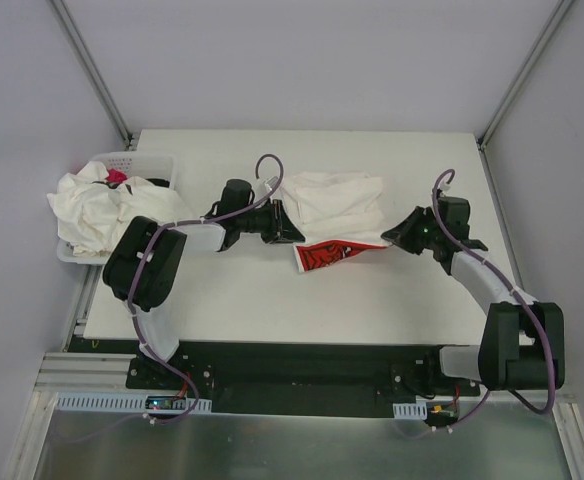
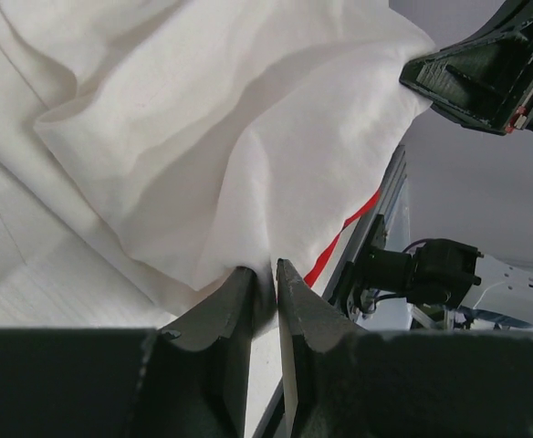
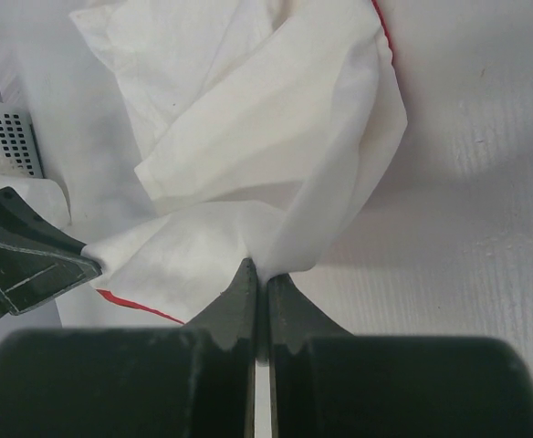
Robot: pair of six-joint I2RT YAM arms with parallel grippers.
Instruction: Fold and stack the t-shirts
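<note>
Left pincer (image 2: 265, 270) and right pincer (image 3: 257, 269) each clench the shirt (image 1: 337, 205) edge, seemingly mid-fold; next probably needs the left one to let go and re-grip.

t-shirt (image 3: 276, 137): v. thin matt cloth

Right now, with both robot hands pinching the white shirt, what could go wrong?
The left gripper and right gripper each pinch only a thin edge of the soft off-white cotton t-shirt, so the fabric might slip out when lifted. The red patterned piece peeking out at its near edge could get dragged along or folded inside.
</note>
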